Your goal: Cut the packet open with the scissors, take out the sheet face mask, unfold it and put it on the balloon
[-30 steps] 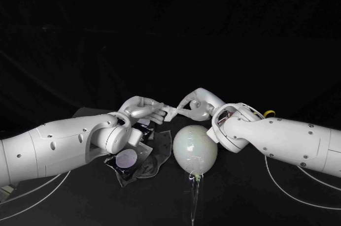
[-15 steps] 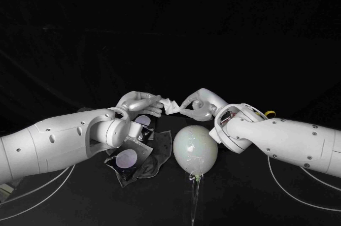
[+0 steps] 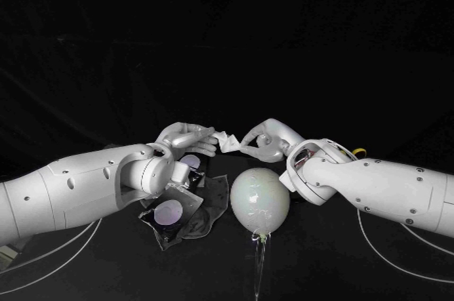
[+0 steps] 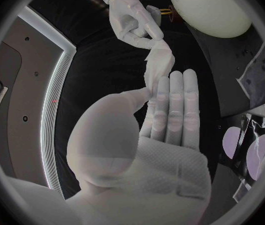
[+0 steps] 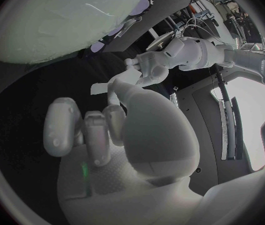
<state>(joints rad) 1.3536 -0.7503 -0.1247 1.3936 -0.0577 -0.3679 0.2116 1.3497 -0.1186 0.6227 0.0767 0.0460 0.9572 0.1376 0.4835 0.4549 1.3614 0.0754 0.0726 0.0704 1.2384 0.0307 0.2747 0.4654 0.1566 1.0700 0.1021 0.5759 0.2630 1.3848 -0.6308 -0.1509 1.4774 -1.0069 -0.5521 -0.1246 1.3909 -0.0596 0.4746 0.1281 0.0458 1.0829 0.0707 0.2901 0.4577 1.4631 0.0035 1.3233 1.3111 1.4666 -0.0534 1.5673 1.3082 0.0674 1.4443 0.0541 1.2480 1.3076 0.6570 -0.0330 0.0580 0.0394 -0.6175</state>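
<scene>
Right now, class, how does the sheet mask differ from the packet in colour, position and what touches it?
The sheet mask is white; the packet is dark with pale round patches. The mask is held up between the left hand and right hand, above the table; the packet lies on it beside the balloon. Fingers pinch the mask; no hand touches the packet. Both are thin and creased.

Black table (image 3: 317, 252) — balloon (image 3: 259, 197), cut packet (image 3: 180, 217)
</scene>
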